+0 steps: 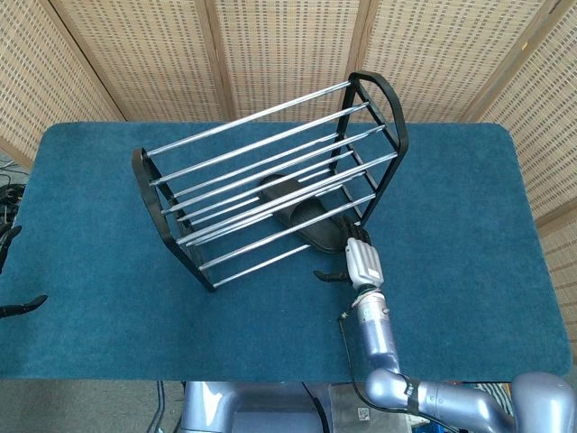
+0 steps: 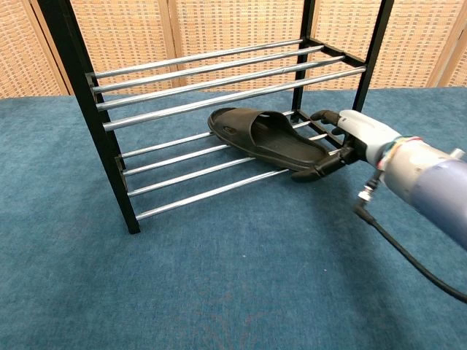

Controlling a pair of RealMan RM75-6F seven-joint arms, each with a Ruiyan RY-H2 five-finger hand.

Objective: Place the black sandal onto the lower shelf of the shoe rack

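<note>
Hiding half the black sandal (image 1: 311, 221) in head view, rack bars (image 1: 270, 194); chest view shows right hand (image 2: 349, 142) w/ fingers spread, holding nothing

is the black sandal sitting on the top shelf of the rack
No, the black sandal lies on the lower bars of the shoe rack, under the top shelf.

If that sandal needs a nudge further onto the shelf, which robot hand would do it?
Probably the right robot hand: its fingers are spread right beside the heel of the sandal, which lies on the lower bars of the shoe rack. The left robot hand sits far off at the table's edge.
</note>
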